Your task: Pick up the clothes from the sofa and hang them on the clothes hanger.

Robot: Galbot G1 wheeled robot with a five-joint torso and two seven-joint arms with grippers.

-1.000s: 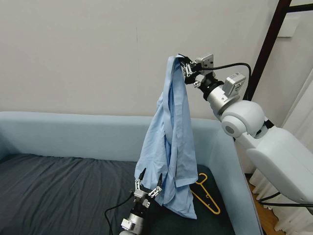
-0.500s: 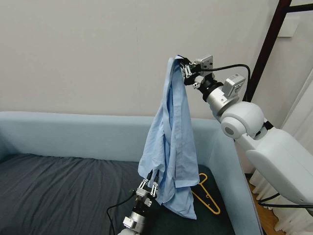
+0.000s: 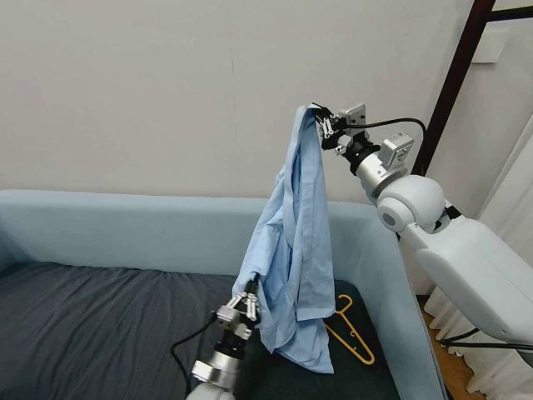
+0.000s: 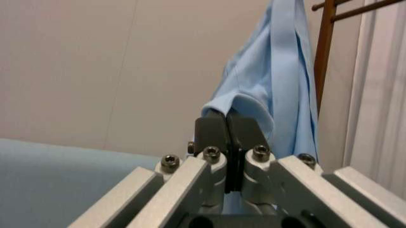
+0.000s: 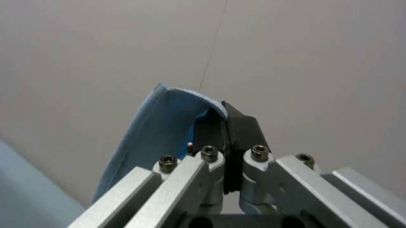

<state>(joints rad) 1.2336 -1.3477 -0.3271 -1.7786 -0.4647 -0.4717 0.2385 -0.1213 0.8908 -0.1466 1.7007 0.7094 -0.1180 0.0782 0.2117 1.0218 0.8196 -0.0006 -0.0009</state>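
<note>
The pale blue sofa (image 3: 125, 227) with its dark seat cushion (image 3: 92, 325) stretched away to the left of the left pincer (image 3: 249, 298), which stood low over the seat with its tips pointing up. In the left wrist view the left pincer (image 4: 227, 121) had both pads pressed flat together, a folded edge of the light blue shirt (image 4: 286, 71) caught between them. In the head view that grip sat at the lower left hem of the shirt (image 3: 296, 242).

From there the shirt rose in one long drape, up and to the right, clear of the seat, with its loose lower edge hanging just right of the left pincer. Below and to the right of that hem a yellow hanger (image 3: 355, 335) lay flat on the cushion, near the sofa's right arm and apart from both pincers.

The right pincer (image 3: 326, 125) was held high before the white wall (image 3: 166, 92), well above the left one, with the top of the shirt bunched at its tips. The right wrist view showed the right pincer (image 5: 225, 117) clamped on a doubled blue edge of the shirt (image 5: 152, 135), the cloth falling away beneath it.

Further right of the right pincer stood a dark wooden post (image 3: 455, 83).
</note>
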